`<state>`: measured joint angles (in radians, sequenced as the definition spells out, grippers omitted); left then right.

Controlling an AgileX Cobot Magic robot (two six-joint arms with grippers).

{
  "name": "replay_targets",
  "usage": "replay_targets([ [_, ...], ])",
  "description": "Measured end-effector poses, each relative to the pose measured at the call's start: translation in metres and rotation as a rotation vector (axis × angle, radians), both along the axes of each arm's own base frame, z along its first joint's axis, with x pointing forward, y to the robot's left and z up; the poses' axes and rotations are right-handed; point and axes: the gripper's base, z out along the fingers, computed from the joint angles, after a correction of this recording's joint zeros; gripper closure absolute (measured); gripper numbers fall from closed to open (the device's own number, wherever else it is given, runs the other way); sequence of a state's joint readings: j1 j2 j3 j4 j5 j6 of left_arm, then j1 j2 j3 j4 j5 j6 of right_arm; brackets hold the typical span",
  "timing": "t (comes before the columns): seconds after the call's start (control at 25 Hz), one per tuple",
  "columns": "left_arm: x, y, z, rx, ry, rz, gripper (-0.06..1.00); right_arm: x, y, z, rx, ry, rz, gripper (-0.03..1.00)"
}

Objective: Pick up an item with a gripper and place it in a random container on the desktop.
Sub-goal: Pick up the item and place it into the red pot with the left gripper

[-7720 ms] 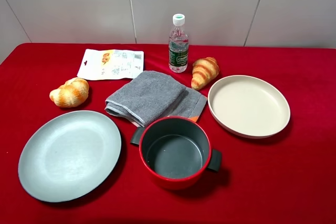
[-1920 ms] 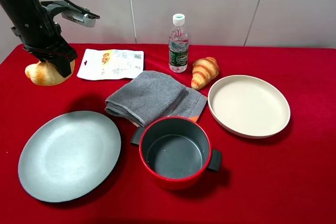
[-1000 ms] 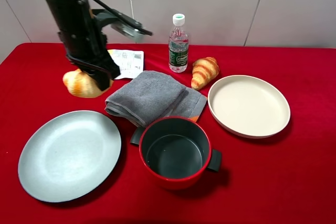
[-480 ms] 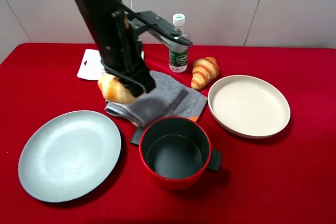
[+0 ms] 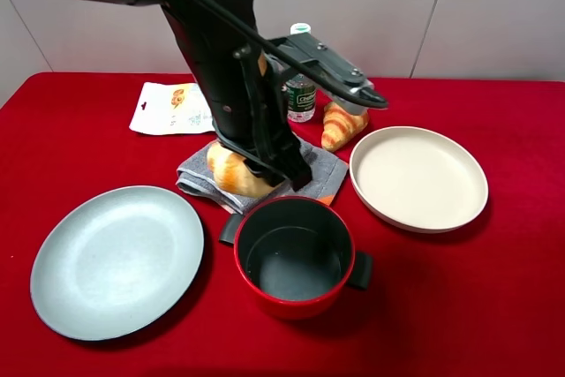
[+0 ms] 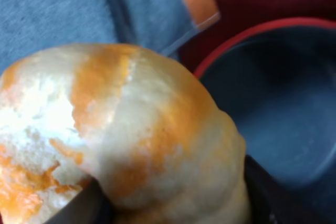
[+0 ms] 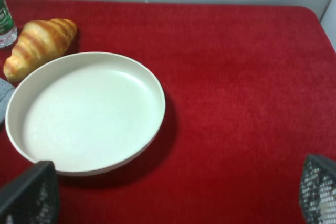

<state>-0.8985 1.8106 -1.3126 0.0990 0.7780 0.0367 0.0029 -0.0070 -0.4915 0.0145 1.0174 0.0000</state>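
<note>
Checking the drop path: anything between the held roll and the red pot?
Nothing visible. The bread roll, in the left jaws, hangs above the grey towel beside the red pot, which is empty.

No wording can be read in any view. Small print is seen on the white packet (image 5: 170, 109) and on the green label of the bottle (image 5: 303, 97), but none can be made out

Bright, even light; left wrist view blurred.
</note>
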Motion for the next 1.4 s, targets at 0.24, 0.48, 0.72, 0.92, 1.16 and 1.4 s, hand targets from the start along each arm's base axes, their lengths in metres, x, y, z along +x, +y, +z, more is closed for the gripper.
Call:
replay_targets([
  [0.24,-0.013,-0.014,0.001,-0.029,-0.017,-0.049,0.51,0.0,0.0,0.0,0.0,0.0,0.0,0.27],
  [0.48,-0.024,-0.029,-0.015,-0.043,0.037,-0.06,0.51,0.0,0.0,0.0,0.0,0.0,0.0,0.27],
  [0.72,-0.032,-0.039,-0.024,-0.055,0.059,-0.076,0.52,0.0,0.0,0.0,0.0,0.0,0.0,0.27],
  [0.92,-0.036,-0.044,-0.03,-0.069,0.088,-0.068,0.52,0.0,0.0,0.0,0.0,0.0,0.0,0.27],
  [1.16,-0.04,-0.047,-0.036,-0.081,0.138,-0.042,0.52,0.0,0.0,0.0,0.0,0.0,0.0,0.27],
  [1.4,-0.042,-0.045,-0.036,-0.063,0.172,-0.032,0.52,0.0,0.0,0.0,0.0,0.0,0.0,0.27],
])
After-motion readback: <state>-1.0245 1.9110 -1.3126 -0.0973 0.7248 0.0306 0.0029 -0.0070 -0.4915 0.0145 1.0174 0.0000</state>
